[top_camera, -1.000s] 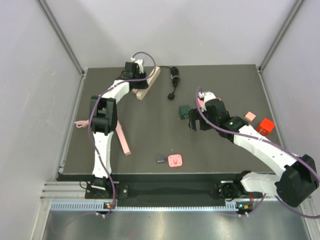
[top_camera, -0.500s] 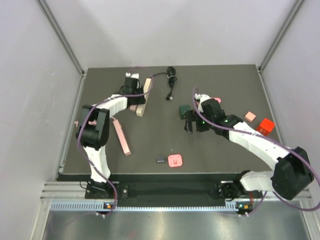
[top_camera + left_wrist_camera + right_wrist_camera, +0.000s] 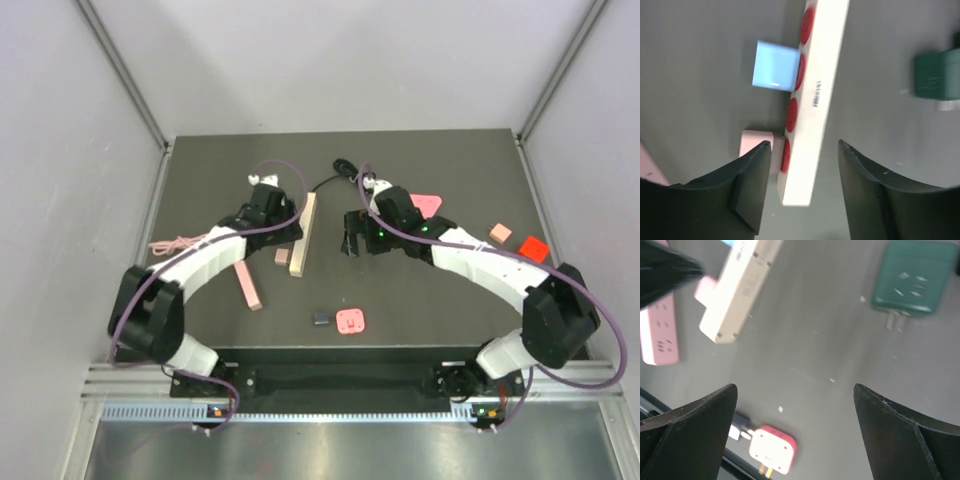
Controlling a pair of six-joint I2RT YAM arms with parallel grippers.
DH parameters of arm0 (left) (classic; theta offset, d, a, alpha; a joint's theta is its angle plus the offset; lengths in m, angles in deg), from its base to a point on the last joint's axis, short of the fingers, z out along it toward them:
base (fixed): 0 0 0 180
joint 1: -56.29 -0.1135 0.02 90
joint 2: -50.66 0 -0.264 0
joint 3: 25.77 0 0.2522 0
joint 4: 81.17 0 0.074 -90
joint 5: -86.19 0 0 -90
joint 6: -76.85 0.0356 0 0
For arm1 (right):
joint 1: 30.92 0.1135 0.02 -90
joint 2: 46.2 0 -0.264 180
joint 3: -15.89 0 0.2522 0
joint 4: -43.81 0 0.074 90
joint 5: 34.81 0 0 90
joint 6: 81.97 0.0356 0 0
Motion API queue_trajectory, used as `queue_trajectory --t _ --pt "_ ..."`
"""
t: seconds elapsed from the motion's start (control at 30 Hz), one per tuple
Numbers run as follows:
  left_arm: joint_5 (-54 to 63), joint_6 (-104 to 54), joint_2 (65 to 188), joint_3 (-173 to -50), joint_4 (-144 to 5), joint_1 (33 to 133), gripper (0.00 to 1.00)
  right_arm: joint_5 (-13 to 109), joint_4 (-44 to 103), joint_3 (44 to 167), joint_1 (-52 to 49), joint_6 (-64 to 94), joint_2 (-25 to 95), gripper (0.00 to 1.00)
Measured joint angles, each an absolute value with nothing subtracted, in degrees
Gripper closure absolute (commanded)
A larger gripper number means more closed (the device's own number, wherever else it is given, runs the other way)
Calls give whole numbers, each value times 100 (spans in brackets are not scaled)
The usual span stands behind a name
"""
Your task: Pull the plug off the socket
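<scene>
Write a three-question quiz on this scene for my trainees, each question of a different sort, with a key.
1. True or false: the right hand stands open with nothing between its fingers.
2. What lies between the fingers of the left hand? A) pink power strip B) cream power strip C) green adapter
3. Fill in: the cream power strip's sockets are coloured ____.
Key: 1 true; 2 B; 3 red.
</scene>
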State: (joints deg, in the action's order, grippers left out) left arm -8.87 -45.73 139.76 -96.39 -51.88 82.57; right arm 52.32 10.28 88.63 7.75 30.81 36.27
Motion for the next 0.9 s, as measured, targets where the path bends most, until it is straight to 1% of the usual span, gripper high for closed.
queue_trajectory --t 0.03,0.23,0.5,0.73,0.9 --pt "-906 -4590 13670 -9626 -5089 8237 35 5243 1067 8942 821 3147 3715 0" --pt "-920 -4604 12295 -9622 -4884 8030 35 5479 1130 9442 1114 3582 4283 0" --pt "-885 -4536 11314 -9226 -4270 7643 36 5888 1085 10882 1757 4128 5594 0" --pt "-773 -4492 10503 -9025 -3773 7464 36 6021 1277 10941 1986 4723 6158 0" --pt "-767 -4503 10096 -8848 -3585 7457 37 6157 1395 11208 2023 4965 6727 0"
